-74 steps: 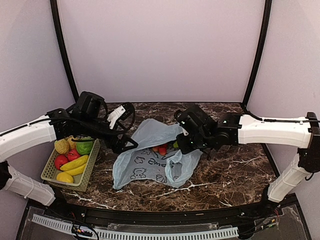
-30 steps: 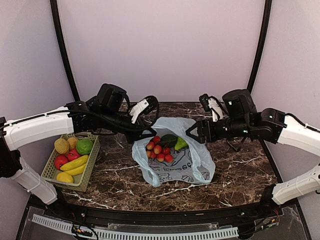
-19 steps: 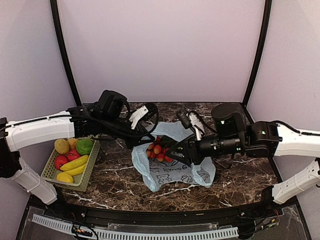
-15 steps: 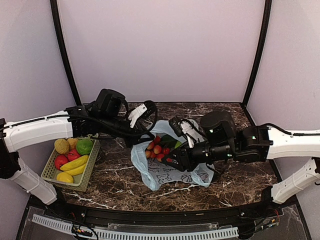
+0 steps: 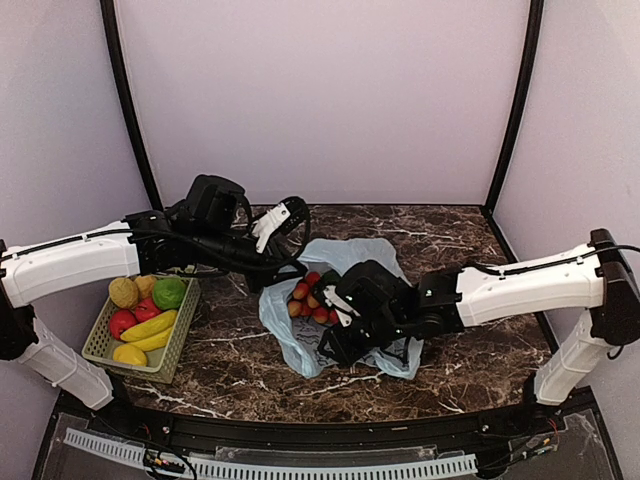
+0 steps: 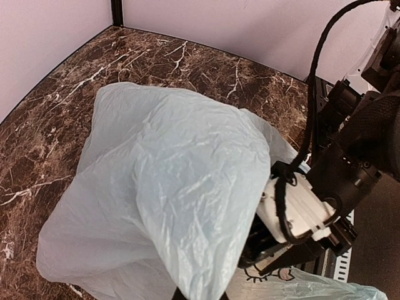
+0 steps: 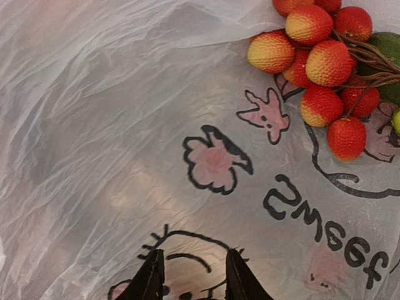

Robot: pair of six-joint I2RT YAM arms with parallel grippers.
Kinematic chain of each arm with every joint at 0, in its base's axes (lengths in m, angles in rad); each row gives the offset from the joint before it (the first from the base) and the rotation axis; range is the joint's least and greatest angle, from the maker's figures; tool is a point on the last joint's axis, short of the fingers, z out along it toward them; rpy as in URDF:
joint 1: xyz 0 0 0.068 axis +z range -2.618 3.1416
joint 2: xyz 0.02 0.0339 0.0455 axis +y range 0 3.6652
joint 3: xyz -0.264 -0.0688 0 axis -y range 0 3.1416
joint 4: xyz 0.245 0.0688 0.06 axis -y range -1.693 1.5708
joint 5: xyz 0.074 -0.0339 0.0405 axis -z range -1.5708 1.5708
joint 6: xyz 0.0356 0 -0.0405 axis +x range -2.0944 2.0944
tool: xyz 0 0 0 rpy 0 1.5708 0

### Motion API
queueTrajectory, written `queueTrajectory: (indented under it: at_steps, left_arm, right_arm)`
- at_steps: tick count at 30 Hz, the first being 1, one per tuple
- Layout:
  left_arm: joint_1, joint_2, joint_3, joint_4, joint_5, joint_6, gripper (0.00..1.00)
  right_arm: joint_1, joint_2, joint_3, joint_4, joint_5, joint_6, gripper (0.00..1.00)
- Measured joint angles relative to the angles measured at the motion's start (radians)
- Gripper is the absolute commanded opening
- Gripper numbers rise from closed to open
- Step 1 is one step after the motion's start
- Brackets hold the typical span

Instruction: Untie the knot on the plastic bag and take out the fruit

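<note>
The pale blue-green plastic bag lies open on the marble table. A cluster of small red-orange fruit sits in its mouth, with a green fruit at the edge of the right wrist view. My left gripper is shut on the bag's upper left edge and holds it raised, so the plastic drapes from it. My right gripper is low over the bag's printed front panel, jaws apart, tips above the plastic. The knot is out of view.
A green basket at the left table edge holds bananas, red apples, a green fruit and a brownish one. The right arm's white wrist lies close beside the raised plastic. Dark marble table extends to the right.
My right arm swung from the bag's back right down and left onto its front panel, and its jaws widened slightly. My left gripper closed on the bag's edge and shifted slightly right.
</note>
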Motion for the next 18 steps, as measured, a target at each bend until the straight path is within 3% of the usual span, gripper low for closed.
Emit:
queueTrajectory:
  at_steps: [5, 10, 18]
  left_arm:
    - [0.0, 0.0, 0.0, 0.0, 0.015, 0.009, 0.01]
    - [0.0, 0.0, 0.0, 0.0, 0.052, 0.012, 0.01]
    - [0.0, 0.0, 0.0, 0.0, 0.084, 0.012, 0.01]
  right_arm:
    - [-0.07, 0.03, 0.025, -0.006, 0.004, 0.051, 0.37]
    - [-0.122, 0.05, 0.063, -0.002, 0.059, 0.142, 0.61]
    - [-0.13, 0.131, 0.1, 0.074, 0.163, 0.282, 0.67]
